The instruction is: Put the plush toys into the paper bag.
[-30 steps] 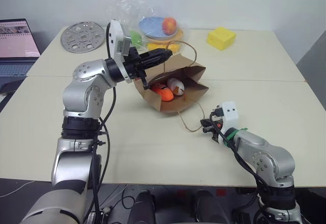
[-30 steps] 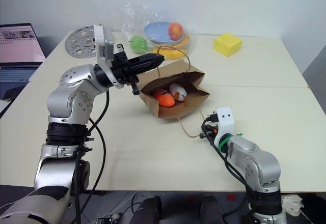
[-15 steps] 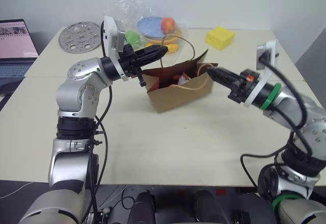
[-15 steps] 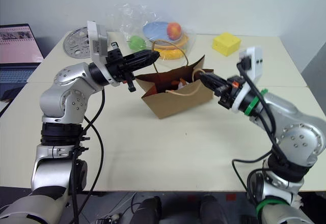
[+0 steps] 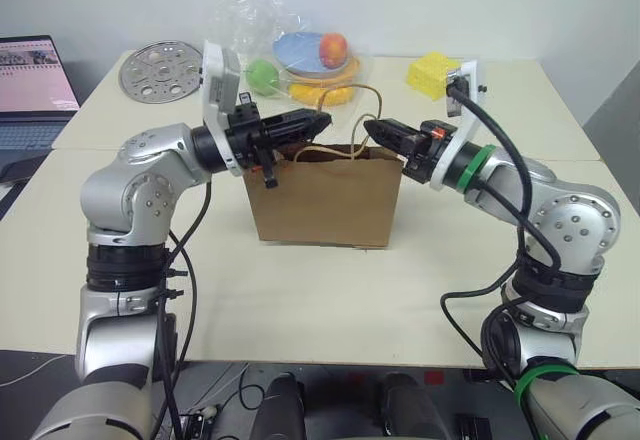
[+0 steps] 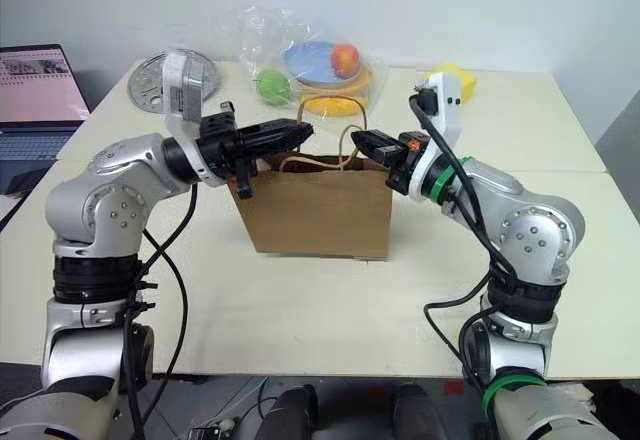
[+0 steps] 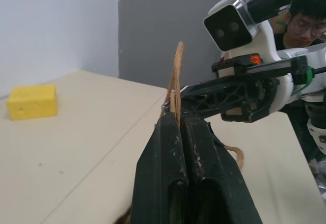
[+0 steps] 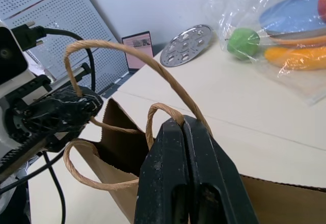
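The paper bag (image 5: 322, 198) stands upright on the table (image 5: 300, 290), each handle pinched: left gripper (image 5: 318, 120) and right gripper (image 5: 372, 129) clamped on cord. Toys hidden now, presumably inside; little seems left

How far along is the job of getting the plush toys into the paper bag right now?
Looks close to finished. No plush toy lies on the table, though the bag's inside is hidden here. The paper bag stands upright. In hand: the left hand and right hand are each shut on a cord handle. Left: probably confirming the toys are inside and letting go of the handles.
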